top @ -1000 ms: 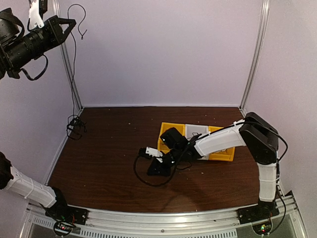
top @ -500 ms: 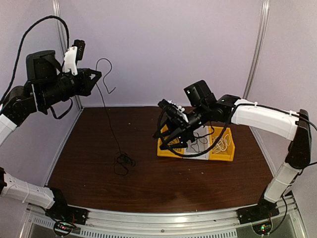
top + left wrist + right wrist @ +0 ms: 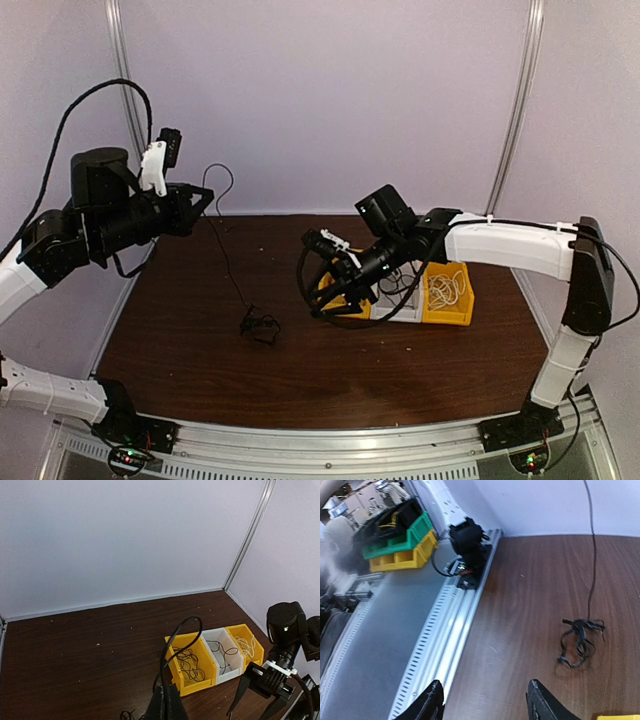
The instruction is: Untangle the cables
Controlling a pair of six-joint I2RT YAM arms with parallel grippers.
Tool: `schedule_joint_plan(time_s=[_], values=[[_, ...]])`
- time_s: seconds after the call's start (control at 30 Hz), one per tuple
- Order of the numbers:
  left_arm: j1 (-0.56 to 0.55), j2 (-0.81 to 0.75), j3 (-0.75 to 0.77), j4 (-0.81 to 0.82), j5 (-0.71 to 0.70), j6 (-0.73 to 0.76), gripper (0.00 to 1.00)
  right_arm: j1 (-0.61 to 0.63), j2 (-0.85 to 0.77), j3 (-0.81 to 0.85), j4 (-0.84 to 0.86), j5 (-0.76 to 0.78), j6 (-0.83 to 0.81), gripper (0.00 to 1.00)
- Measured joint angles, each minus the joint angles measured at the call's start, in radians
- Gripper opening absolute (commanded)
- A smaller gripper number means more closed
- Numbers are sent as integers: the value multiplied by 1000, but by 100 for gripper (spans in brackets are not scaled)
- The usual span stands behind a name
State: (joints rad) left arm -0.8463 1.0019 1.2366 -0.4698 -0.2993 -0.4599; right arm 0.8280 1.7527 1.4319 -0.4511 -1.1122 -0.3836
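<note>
Left claw (image 3: 203,199) pinched tight on my thin black cable (image 3: 164,667), tangled clump (image 3: 260,325) resting on the brown table (image 3: 200,380) below it. Right claw (image 3: 485,700) gapes empty, clump ahead of it. I'd bring it down onto a loose loop, then pull apart slowly.

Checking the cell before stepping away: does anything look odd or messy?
One black cable hangs from the shut left gripper down to a knotted clump on the table. Nothing else stands out.
</note>
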Motion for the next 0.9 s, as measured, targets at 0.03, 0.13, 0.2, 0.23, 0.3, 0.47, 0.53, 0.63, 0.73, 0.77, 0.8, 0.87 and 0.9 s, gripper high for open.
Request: schedule_joint_plan(time_s=[0.03,0.13,0.2,0.23,0.3,0.47,0.53,0.63,0.73,0.77,0.8,0.87,0.9], values=[[0,-10,-23,0,-2,-8,0,3,16,-4,16,45,6,54],[0,-38,-91,2,-13,-37,0,13,87,2,59,203,20,51],[0,-50,-121,2,-18,-53,0,18,145,21,68,299,19,51],[0,-57,-135,4,-21,-63,0,21,173,31,74,343,17,51],[0,-75,-163,7,-25,-83,0,31,219,47,89,413,17,54],[0,-108,-211,10,-29,-120,0,66,331,98,129,537,26,54],[0,-117,-219,11,-29,-130,0,81,374,141,133,568,29,55],[0,-128,-223,14,-29,-138,0,106,435,215,145,623,38,57],[0,-138,-224,17,-27,-143,0,121,488,288,156,667,44,57],[0,-142,-224,18,-27,-145,0,123,503,307,159,675,46,57],[0,-145,-224,21,-26,-147,0,127,522,331,161,683,48,57],[0,-148,-225,25,-22,-152,0,130,559,370,164,692,50,56],[0,-149,-225,26,-21,-153,0,130,576,383,164,695,51,54]])
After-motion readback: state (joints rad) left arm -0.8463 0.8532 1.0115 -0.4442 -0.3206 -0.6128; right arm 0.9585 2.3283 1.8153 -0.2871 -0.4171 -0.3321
